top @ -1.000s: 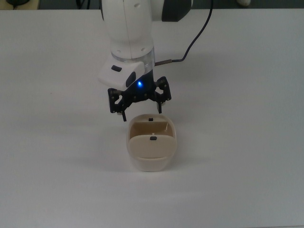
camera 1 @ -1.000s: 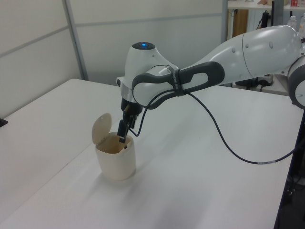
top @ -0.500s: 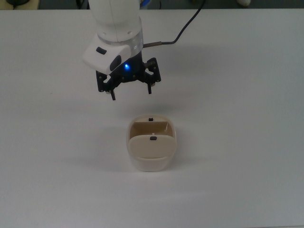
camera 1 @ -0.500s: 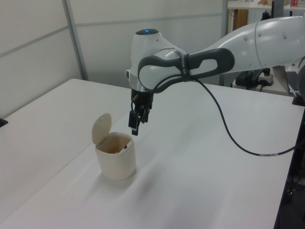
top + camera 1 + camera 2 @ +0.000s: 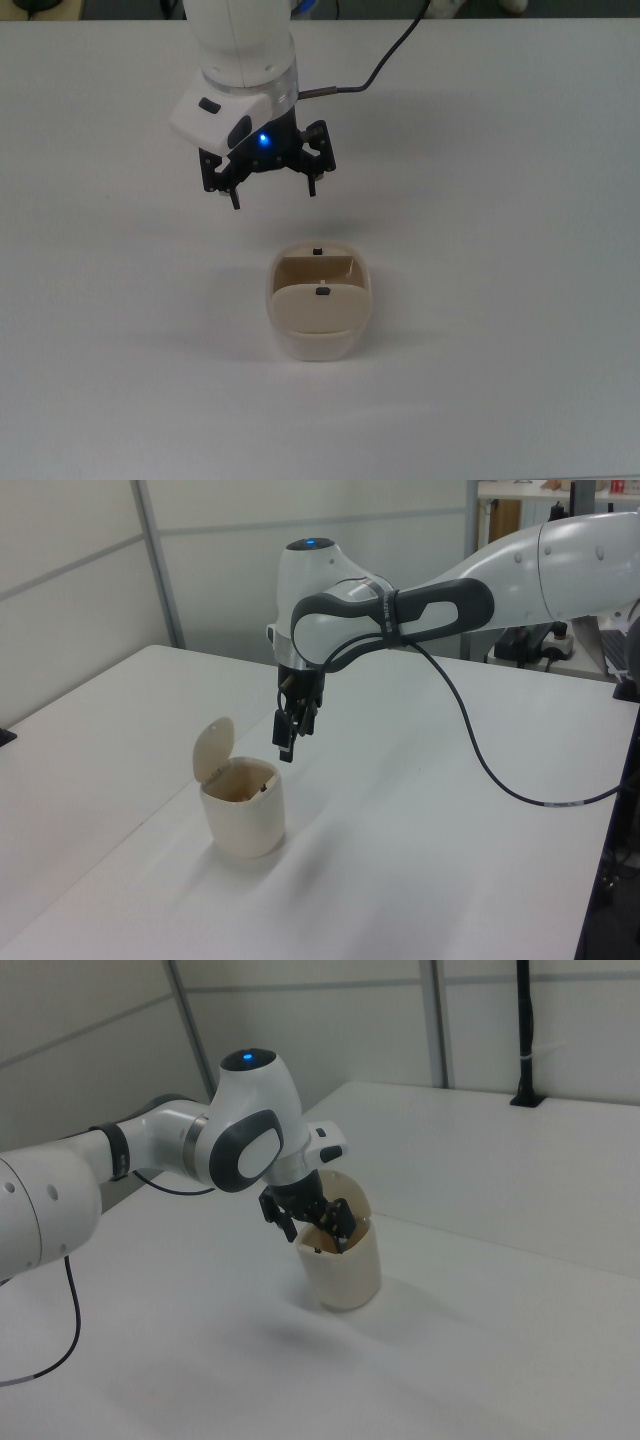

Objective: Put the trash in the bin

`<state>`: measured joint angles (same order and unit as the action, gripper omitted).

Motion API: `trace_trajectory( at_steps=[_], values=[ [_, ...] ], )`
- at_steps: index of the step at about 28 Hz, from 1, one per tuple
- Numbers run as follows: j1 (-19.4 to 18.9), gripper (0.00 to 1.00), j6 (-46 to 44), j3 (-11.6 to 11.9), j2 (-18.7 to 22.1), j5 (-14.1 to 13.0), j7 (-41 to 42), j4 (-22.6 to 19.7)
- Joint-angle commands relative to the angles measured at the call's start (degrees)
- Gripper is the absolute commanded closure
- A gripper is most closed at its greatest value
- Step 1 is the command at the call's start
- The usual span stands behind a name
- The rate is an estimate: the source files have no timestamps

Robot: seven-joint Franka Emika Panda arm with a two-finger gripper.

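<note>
**Claw empty above the counter, bin flap up, no trash in sight**

The claw (image 5: pixel 272 190) is seen hanging in the air with its jaws spread apart and nothing held between them. In the top view it sits well above the bin (image 5: pixel 320 305) in the picture, clear of the rim; in the left view it hangs just to the upper right of the opening.

The bin is standing upright on the white counter (image 5: pixel 520 300) with its flap lid (image 5: pixel 213 747) tipped up, so the tan inside is exposed.

The paper wad can't be spotted anywhere on the counter in any of the three views. It's probably already inside the bin, though the bottom isn't visible, so that's a guess.

So the drop step looks done. What's likely left: the arm gets pulled away, and maybe the flap gets closed.
</note>
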<state>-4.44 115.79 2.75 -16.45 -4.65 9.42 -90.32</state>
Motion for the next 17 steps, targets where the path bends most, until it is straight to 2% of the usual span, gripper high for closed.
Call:
trace_trajectory(
  at_steps=[1, 17],
  values=[
    [-0.2, 0.0, -1.1, 1.0, 0.8, 0.8, -1.2, 0.0],
    [-0.2, 0.0, -1.1, 1.4, 1.2, 0.7, -0.9, 0.2]
  ],
)
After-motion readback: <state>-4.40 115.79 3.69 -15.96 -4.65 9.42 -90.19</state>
